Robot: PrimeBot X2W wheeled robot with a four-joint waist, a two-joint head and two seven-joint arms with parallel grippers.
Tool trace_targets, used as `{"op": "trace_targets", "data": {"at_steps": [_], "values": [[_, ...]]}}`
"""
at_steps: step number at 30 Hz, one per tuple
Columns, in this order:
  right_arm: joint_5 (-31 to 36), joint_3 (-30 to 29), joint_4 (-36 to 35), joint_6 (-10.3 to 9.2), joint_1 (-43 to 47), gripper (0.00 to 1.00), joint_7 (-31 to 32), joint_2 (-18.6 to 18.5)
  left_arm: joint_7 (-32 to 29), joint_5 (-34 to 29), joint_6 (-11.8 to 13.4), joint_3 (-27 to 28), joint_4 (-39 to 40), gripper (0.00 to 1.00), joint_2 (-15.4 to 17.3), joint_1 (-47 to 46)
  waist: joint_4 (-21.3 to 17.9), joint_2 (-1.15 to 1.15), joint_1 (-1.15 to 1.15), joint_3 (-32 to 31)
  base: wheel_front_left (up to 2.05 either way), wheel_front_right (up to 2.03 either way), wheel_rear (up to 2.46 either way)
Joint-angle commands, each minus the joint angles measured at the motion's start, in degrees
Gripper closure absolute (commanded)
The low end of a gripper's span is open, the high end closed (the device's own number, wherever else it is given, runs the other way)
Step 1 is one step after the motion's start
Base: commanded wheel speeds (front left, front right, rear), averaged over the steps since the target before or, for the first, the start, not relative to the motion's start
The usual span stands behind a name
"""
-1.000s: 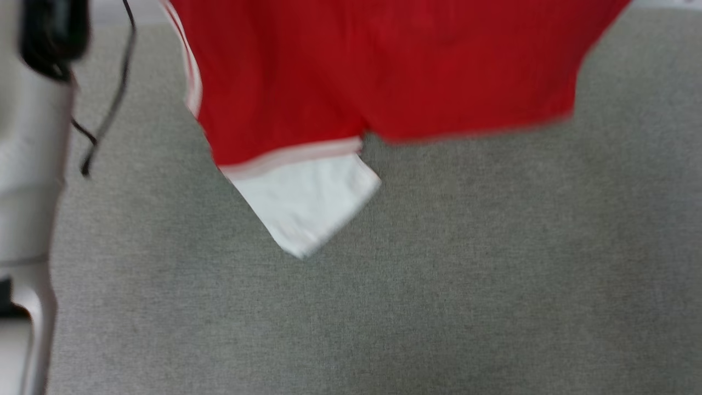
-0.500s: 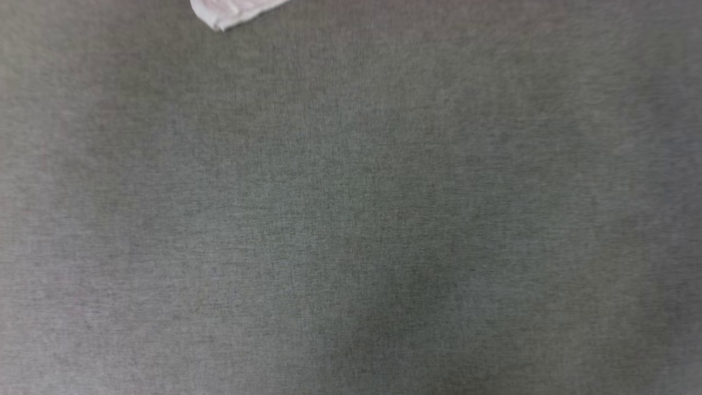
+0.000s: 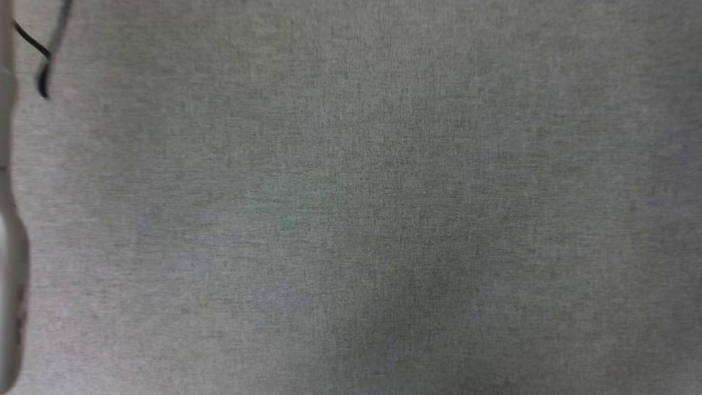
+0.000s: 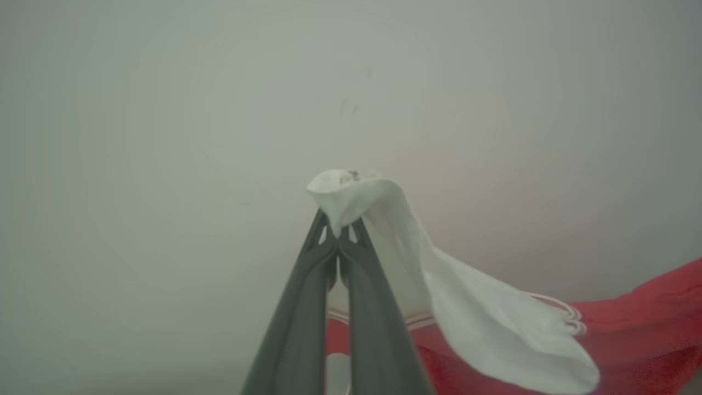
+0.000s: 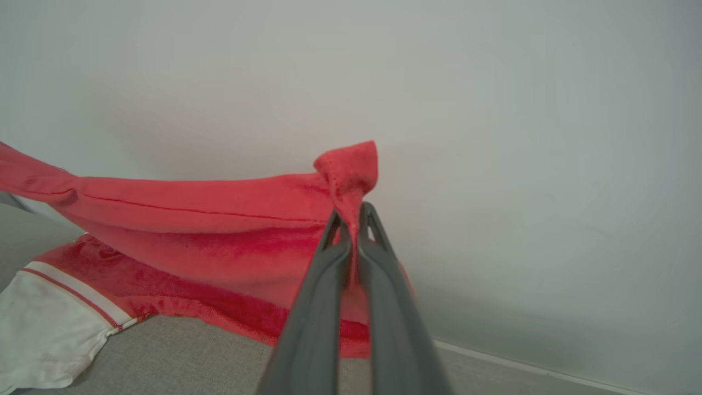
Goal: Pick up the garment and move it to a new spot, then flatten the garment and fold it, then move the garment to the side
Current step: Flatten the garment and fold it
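The garment (image 5: 208, 230) is a red shirt with white sleeves and striped trim, held up in the air in front of a pale wall. In the left wrist view my left gripper (image 4: 338, 233) is shut on the tip of a white sleeve (image 4: 482, 318), and the red body hangs off to the lower right. In the right wrist view my right gripper (image 5: 351, 219) is shut on a bunched red corner, with the cloth stretching away to the left. Its lower edge and the other white sleeve (image 5: 44, 323) touch the grey surface (image 5: 208, 356).
The head view looks down on grey woven fabric (image 3: 384, 219). A pale forearm (image 3: 8, 263) runs along the left edge, with a thin black cable (image 3: 44, 55) at the top left. A pale wall (image 5: 521, 164) stands behind the garment.
The head view has swung down and off the garment: the red cloth and white sleeve slid out past the top edge, leaving grey fabric. The forearm and cable are back at the left edge.
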State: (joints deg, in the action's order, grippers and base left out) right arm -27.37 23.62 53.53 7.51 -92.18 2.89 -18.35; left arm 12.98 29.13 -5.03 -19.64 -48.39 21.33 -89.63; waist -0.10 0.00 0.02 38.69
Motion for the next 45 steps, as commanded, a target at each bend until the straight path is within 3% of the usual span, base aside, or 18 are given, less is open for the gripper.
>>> {"op": "trace_targets", "data": {"at_steps": [1,8,15,16,17,22,27,36,40,41,45], "values": [[-1.44,1.35,1.57,-0.03,2.75,1.0,-1.63,0.11,1.07,0.9,-0.48,0.45,-1.81,1.0,-0.65,2.63,0.42,0.0,-0.02,-2.33,0.0,0.0,0.0],[-6.12,6.57,2.23,-0.03,15.8,1.0,-6.95,0.73,2.22,2.37,-1.53,1.01,-4.13,1.0,-0.23,17.26,-0.03,0.0,-0.02,-12.57,0.0,0.0,0.0],[-9.69,10.13,-1.3,-0.03,31.19,1.0,-9.73,-0.3,2.31,3.54,-1.1,2.59,1.67,1.0,0.7,36.21,-0.76,0.0,-0.02,-22.25,0.0,0.0,0.0],[-10.85,10.87,-2.76,-0.03,36.08,1.0,-9.64,-0.42,2.33,4.13,-0.03,2.97,4.56,1.0,0.94,42.87,-1.18,0.0,-0.02,-25.1,0.0,0.0,0.0],[-10.85,10.87,-2.76,-0.03,36.08,1.0,-9.64,-0.42,2.33,4.13,-0.03,2.97,4.56,1.0,0.94,42.87,-1.18,0.0,-0.02,-25.1,0.0,0.0,0.0],[-12.35,11.01,-7.13,-0.04,47.2,1.0,-9.1,-2.31,0.31,6.25,4.51,4.13,15.08,1.0,1.76,59.67,-1.51,0.0,-0.02,-30.48,0.0,0.0,0.0],[-12.7,8.78,-12.22,-0.04,57.31,1.0,-7.97,-4.36,-4.06,8.74,10.95,5.85,29.81,1.0,2.9,75.41,-1.35,0.0,-0.02,-34.21,0.0,0.0,0.0],[-8.68,-1.87,-23.45,-0.07,75.5,1.0,-3.68,-6.1,-11.08,9.44,23.17,8.3,55.43,1.0,5.02,96.55,-0.22,0.0,-0.02,-38.2,0.0,0.0,0.0],[-5.3,-9.1,-30.81,-0.07,82.39,1.0,0.6,-4.86,-13.83,9.09,26.35,8.81,63.7,1.0,6.2,100.87,0.16,0.0,-0.02,-38.81,0.0,0.0,0.0],[-2.22,-14.76,-36.91,-0.07,86.17,1.0,4.92,-2.77,-15.09,8.96,27.17,9.06,67.38,1.0,7.04,101.14,0.29,0.0,-0.02,-38.36,0.0,0.0,0.0],[1.75,-19.58,-42.47,-0.07,87.5,1.0,11.98,0.61,-16.31,9.33,25.43,7.99,66.79,1.0,7.25,96.71,0.21,0.0,-0.02,-36.06,0.0,0.0,0.0]]}}
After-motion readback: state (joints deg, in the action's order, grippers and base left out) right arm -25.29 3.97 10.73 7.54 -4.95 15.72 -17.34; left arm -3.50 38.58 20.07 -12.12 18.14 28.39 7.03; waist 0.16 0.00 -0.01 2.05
